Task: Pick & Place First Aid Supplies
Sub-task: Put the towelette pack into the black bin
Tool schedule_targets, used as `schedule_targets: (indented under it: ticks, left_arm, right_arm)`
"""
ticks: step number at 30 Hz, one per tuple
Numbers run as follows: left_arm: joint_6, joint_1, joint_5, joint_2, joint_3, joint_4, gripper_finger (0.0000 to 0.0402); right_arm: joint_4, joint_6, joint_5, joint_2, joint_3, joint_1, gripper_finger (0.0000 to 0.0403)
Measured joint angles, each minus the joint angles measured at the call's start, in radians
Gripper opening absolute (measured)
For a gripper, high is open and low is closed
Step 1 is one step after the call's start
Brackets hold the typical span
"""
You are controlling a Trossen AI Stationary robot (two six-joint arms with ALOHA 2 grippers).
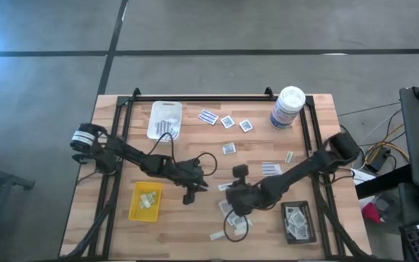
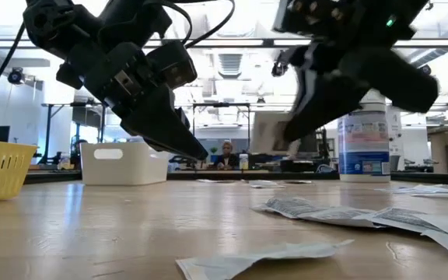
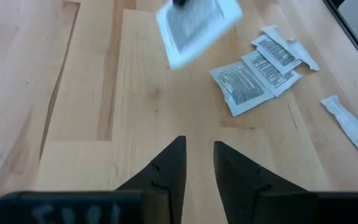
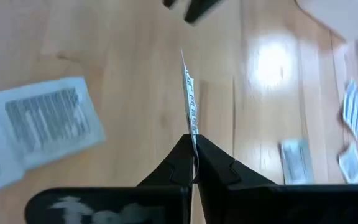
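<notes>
The first aid packets lie scattered on the wood: several near the far edge, others mid-table, and a few near my right gripper. My right gripper hovers mid-table, shut on one white printed packet. My left gripper hangs beside it, toward the table's left, over bare wood. Its fingers are open by a narrow gap and hold nothing. Some packets lie in the yellow tray, the black tray and the white tray. My right gripper pinches the white packet by one edge between its two fingertips. The wrist view shows the packet edge-on, sticking out forward past the fingers. It is lifted clear of the table and hangs in the air above the wood.
A tall white canister with a blue label stands at the far right corner. Loose packets lie flat in the foreground and near the table's near edge. A dark frame rail runs along the table's sides. Bare wood lies between the two grippers.
</notes>
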Motion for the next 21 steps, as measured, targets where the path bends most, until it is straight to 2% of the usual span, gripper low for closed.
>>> schedule_targets:
  ticks: [4,9,21]
  left_arm:
    - [-0.002,0.000,-0.001,0.000,0.000,0.001,0.0092]
    - [-0.001,0.000,-0.002,0.000,0.000,0.002,0.0092]
    - [0.007,0.000,-0.002,-0.001,0.001,0.018,0.0092]
  right_arm:
    - [-0.138,0.150,-0.013,-0.046,0.000,0.025,0.0008]
    - [-0.291,0.355,-0.084,-0.104,0.000,0.060,0.0008]
    - [-0.484,0.753,-0.208,-0.226,0.000,0.206,0.0008]
